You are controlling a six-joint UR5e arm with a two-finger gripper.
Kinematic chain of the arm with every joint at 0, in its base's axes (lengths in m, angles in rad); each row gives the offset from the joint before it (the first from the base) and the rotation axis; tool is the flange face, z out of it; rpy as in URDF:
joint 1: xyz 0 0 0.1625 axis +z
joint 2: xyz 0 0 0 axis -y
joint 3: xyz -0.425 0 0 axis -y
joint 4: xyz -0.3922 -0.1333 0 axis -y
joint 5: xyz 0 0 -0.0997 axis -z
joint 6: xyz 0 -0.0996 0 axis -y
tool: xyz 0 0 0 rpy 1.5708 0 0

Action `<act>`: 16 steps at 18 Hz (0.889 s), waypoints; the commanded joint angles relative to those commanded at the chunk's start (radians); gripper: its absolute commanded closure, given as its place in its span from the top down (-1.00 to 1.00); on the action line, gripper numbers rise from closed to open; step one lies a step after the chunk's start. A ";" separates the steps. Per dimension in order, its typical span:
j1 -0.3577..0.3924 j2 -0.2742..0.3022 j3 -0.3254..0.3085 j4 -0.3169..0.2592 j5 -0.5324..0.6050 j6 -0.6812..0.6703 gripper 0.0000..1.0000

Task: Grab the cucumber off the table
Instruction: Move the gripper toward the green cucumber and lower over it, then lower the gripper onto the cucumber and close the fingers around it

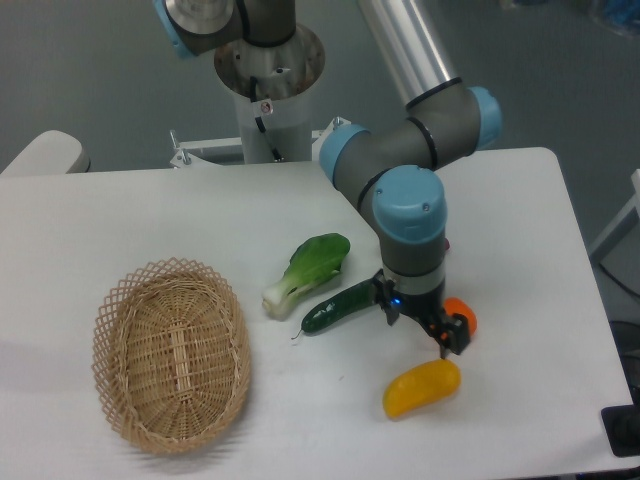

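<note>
Table (130,215) fills most of the frame. Basket (172,352) lower left. Cucumber (340,306) lies flat at centre, below the bok choy (310,268). My gripper (421,322) hangs by its right end, fingers spread, holding nothing, probably lining up. My wrist hides the cucumber's tip; orange thing (462,315) half hidden.

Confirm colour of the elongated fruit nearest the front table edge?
Yellow: the glossy elongated fruit, clearest in the fixed camera view.

White table (150,215): basket (172,354), cucumber (338,308), greens (308,269).
</note>
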State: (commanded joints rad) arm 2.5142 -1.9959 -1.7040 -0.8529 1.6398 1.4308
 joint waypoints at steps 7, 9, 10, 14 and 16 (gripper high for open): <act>-0.015 0.019 -0.098 0.003 0.008 0.066 1.00; -0.015 0.014 -0.114 0.012 0.009 0.066 1.00; -0.015 0.014 -0.124 0.012 0.008 0.066 1.00; -0.017 0.014 -0.144 0.014 0.009 0.063 1.00; -0.017 0.011 -0.147 0.014 0.009 0.059 1.00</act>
State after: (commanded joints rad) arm 2.4973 -1.9850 -1.8515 -0.8391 1.6490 1.4895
